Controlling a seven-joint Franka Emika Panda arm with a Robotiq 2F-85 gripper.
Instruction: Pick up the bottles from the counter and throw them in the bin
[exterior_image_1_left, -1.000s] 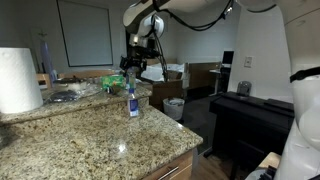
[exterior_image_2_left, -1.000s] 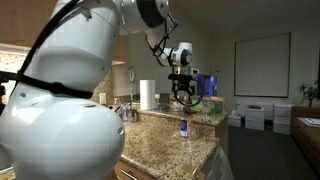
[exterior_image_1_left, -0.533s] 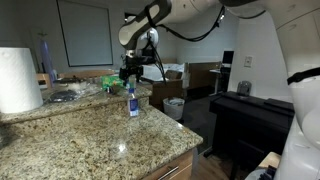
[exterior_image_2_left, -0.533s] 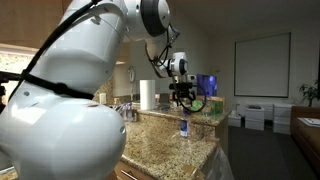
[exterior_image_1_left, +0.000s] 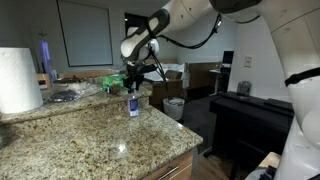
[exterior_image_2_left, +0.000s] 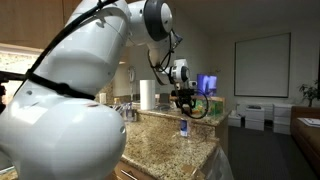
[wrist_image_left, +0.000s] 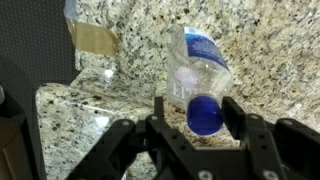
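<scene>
Nearest, a big white paper-towel roll (exterior_image_1_left: 18, 80) sits on the speckled granite counter (exterior_image_1_left: 100, 135). Farther along, a small clear blue-capped plastic bottle (wrist_image_left: 195, 70) stands upright, with the black gripper (wrist_image_left: 197, 112) poised over it, jaws apart astride the cap. Its blue label (wrist_image_left: 203, 45) is unreadable. Beyond stands the pale round bin (exterior_image_1_left: 174, 108).

Both ext cams are sitting well back, looking across the counter (exterior_image_1_left: 100, 140) from different sides, sharing bottle (exterior_image_1_left: 133, 103) & arm (exterior_image_1_left: 180, 20). Wrist cam's hovering close above, peering down onto same bottle.
</scene>
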